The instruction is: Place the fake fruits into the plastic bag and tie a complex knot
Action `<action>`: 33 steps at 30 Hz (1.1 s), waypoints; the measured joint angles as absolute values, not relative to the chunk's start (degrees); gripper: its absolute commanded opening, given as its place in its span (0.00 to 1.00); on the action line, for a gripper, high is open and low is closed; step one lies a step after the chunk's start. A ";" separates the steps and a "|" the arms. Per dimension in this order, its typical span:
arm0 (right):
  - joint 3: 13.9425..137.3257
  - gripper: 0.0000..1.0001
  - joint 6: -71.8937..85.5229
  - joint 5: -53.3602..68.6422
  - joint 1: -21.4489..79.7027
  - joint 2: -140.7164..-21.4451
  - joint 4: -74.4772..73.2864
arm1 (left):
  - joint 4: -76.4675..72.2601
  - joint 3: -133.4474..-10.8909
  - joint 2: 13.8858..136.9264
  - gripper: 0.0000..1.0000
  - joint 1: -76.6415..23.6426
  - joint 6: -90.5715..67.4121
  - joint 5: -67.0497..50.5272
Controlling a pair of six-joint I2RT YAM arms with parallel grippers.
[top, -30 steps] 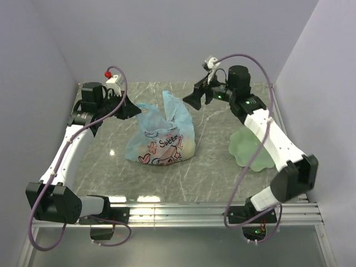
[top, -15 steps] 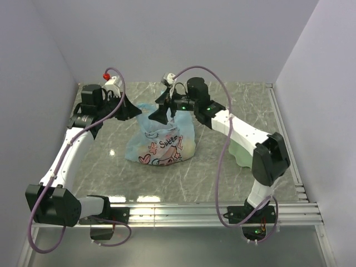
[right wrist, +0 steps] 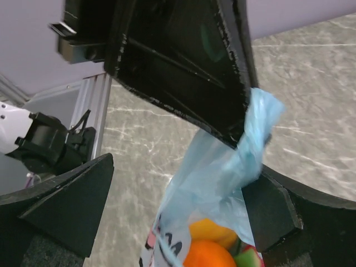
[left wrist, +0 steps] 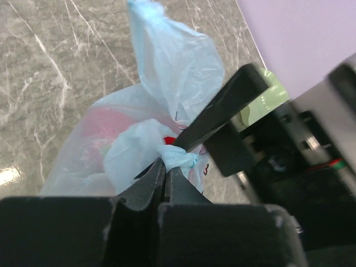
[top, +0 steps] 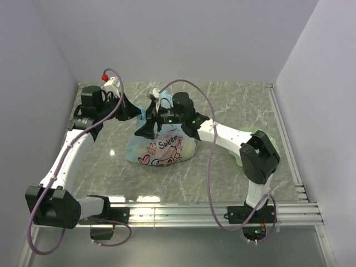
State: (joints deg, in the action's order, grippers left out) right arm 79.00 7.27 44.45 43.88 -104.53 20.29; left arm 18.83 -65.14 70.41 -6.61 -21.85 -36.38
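The plastic bag (top: 161, 147), light blue with pink cartoon print, sits mid-table with the fake fruits inside. An orange fruit (right wrist: 208, 257) and a yellow one (right wrist: 214, 231) show through it, and a red one (left wrist: 105, 122) in the left wrist view. My left gripper (top: 137, 114) is shut on the bunched end of one bag handle (left wrist: 178, 157), pulled taut to the left. My right gripper (top: 146, 129) is open, its fingers (right wrist: 72, 206) straddling that stretched handle (right wrist: 222, 167) just below the left gripper. The other handle (left wrist: 167, 55) stands upright and free. No knot shows.
A pale green wavy-edged plate (top: 236, 158) lies at the right, mostly under my right arm. The right arm stretches across the table from its base to the bag. Walls close in the back and both sides.
My right arm has swung from the back right across to the bag, bringing its open gripper around the handle held by the left gripper. The left gripper has stayed shut in place.
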 measured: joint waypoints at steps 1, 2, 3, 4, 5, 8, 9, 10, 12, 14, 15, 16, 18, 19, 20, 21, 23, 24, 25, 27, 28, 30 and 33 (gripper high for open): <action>79.00 1.00 7.70 44.27 44.16 -105.23 21.06 | 18.74 -65.14 70.52 0.00 -6.61 -22.22 -36.38; 79.00 1.00 8.08 43.94 44.34 -105.95 21.54 | 18.63 -65.14 70.65 0.00 -6.61 -22.44 -36.38; 79.00 1.00 8.32 43.48 44.38 -106.50 21.89 | 18.46 -65.14 70.76 0.00 -6.61 -22.85 -36.38; 79.00 0.99 8.60 43.00 44.38 -107.13 22.24 | 18.26 -65.12 70.78 0.00 -6.61 -23.35 -36.34; 79.00 0.94 9.02 42.59 44.38 -107.70 22.52 | 18.02 -65.12 70.78 0.00 -6.61 -23.79 -36.32; 78.65 0.85 9.32 41.36 44.36 -109.14 23.46 | 17.34 -65.06 70.63 0.00 -6.61 -24.77 -36.07; 78.15 0.83 9.28 41.12 44.31 -109.40 23.66 | 17.32 -64.86 70.46 0.00 -6.59 -24.95 -36.01; 77.38 0.81 9.30 40.91 44.27 -109.51 23.99 | 17.41 -64.45 70.17 0.00 -6.55 -25.06 -35.90; 75.75 0.79 9.08 40.62 44.23 -109.54 24.71 | 17.45 -63.51 69.41 0.00 -6.44 -25.26 -35.70; 74.02 0.70 8.80 40.47 44.21 -109.54 25.78 | 17.91 -62.26 68.20 0.00 -6.33 -25.28 -35.31; 73.36 0.65 8.54 40.47 44.12 -109.54 26.22 | 18.31 -61.60 67.37 0.00 -6.28 -25.28 -34.98; 72.93 0.54 8.38 40.45 44.01 -109.54 26.48 | 18.57 -60.97 66.48 0.00 -6.20 -25.23 -34.61; 72.18 0.35 7.79 40.42 44.01 -109.51 27.11 | 19.35 -60.16 64.71 0.00 -6.09 -25.06 -34.09; 72.07 0.17 7.73 40.36 43.97 -109.51 27.31 | 19.99 -59.83 63.59 0.00 -6.07 -24.71 -33.71; 72.07 0.11 7.38 40.38 43.90 -109.51 27.51 | 20.60 -59.57 62.57 0.00 -6.07 -24.36 -33.50; 72.10 0.06 7.64 40.29 43.83 -109.51 27.31 | 21.10 -59.44 61.76 0.00 -6.07 -23.70 -33.39; 72.49 0.00 7.31 40.82 43.81 -109.49 27.24 | 22.61 -59.40 60.34 0.20 -6.07 -21.61 -33.30; 72.79 0.00 6.98 40.93 43.86 -109.43 26.87 | 23.18 -59.53 60.14 0.33 -6.07 -19.86 -33.41; 72.86 0.00 6.46 40.53 43.86 -109.36 25.67 | 24.08 -60.16 60.05 0.44 -5.98 -18.11 -33.65; 72.84 0.00 5.58 40.10 43.62 -109.40 22.87 | 25.96 -62.54 60.40 0.59 -5.69 -13.87 -33.78; 72.84 0.00 4.97 40.01 43.48 -109.40 21.26 | 27.09 -64.45 60.84 0.62 -5.61 -11.88 -33.74; 72.84 0.00 3.81 39.90 43.46 -109.40 19.53 | 29.08 -69.32 62.50 0.70 -5.56 -7.46 -33.74; 72.84 0.00 1.58 39.79 43.44 -109.38 17.82 | 31.88 -76.55 66.08 0.77 -5.58 -1.58 -34.28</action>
State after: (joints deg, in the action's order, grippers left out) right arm 72.84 1.58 39.79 43.44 -109.38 17.82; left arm 31.88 -76.55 66.08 -5.58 -1.58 -34.28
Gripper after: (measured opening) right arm 0.011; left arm 0.752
